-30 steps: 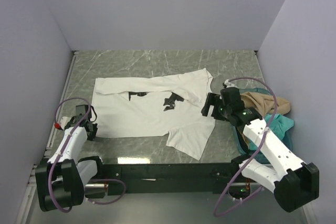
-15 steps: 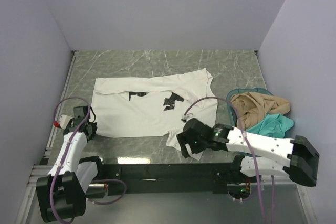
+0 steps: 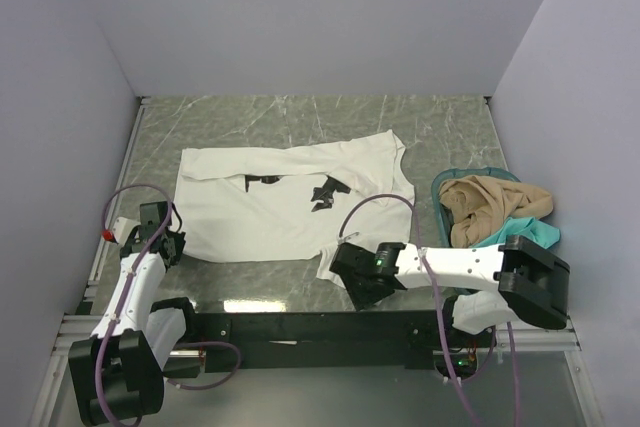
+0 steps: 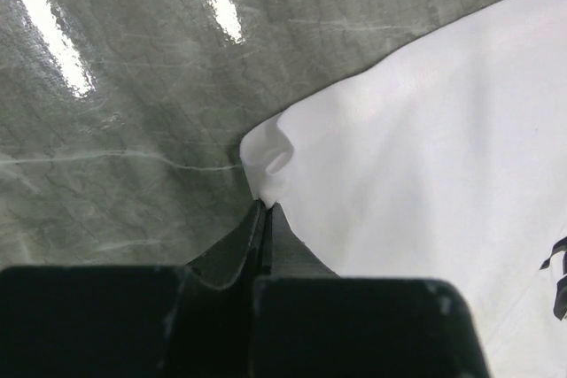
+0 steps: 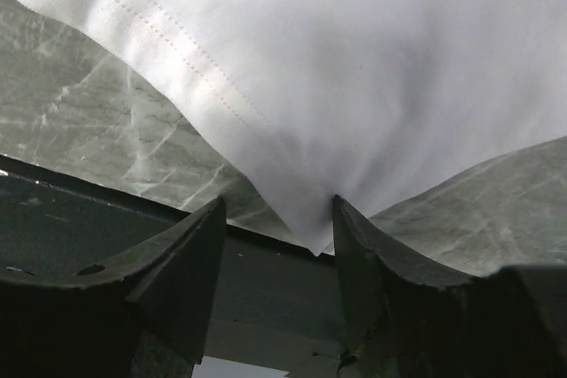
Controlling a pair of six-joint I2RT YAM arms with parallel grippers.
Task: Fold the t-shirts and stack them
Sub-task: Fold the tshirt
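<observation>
The large white t-shirt [image 3: 290, 202] with black print marks lies spread flat on the grey table. My left gripper [image 3: 170, 244] is shut on its near left corner [image 4: 270, 161], which is puckered at the fingertips. My right gripper [image 3: 362, 285] is open at the shirt's near right sleeve tip; in the right wrist view the white corner [image 5: 310, 219] hangs between the two fingers at the table's front edge. The tan t-shirt [image 3: 490, 199] and the teal t-shirt [image 3: 525, 235] lie crumpled in the basket at the right.
A teal plastic basket [image 3: 441, 187] stands at the right side of the table. White walls enclose the table at back and sides. The black front rail [image 5: 106, 210] runs just under the right gripper.
My right arm has swung from beside the basket down and left to the shirt's near right sleeve tip. My left gripper has stayed at the near left corner.
</observation>
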